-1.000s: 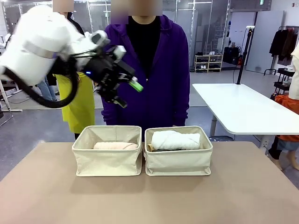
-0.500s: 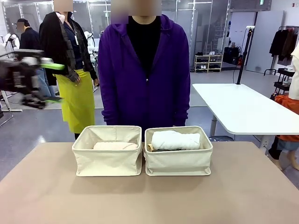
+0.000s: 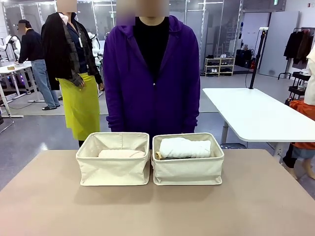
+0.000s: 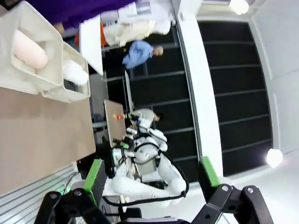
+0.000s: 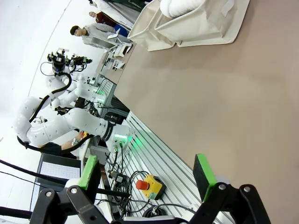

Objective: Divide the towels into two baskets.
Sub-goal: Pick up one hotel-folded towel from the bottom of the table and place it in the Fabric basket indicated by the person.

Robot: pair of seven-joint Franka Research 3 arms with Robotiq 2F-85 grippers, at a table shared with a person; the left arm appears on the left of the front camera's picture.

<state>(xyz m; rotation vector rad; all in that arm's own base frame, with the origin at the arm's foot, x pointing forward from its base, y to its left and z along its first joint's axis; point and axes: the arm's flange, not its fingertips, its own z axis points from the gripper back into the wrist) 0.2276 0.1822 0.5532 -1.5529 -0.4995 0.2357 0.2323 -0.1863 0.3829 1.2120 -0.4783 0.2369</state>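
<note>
Two cream canvas baskets stand side by side at the table's far middle. The left basket (image 3: 113, 171) holds a pale peach towel (image 3: 122, 154). In the right basket (image 3: 187, 171) a white towel (image 3: 184, 147) lies on top, with a dark strip showing beneath it. In the left wrist view my left gripper (image 4: 152, 179) is open and empty, high up and far from the baskets (image 4: 28, 74) with the peach towel (image 4: 29, 47) and white towel (image 4: 74, 72). My right gripper (image 5: 145, 171) is open and empty past the table's near edge, well away from the baskets (image 5: 196, 25).
A person in a purple hoodie (image 3: 152, 83) stands right behind the baskets, hands low behind them. The brown table (image 3: 157, 211) is bare in front. A white table (image 3: 256, 115) stands at the right. A yellow box with a red button (image 5: 148, 185) sits below the table's edge.
My left arm has swung away to the left and out of the front view. The baskets, the towels and the person have not moved.
</note>
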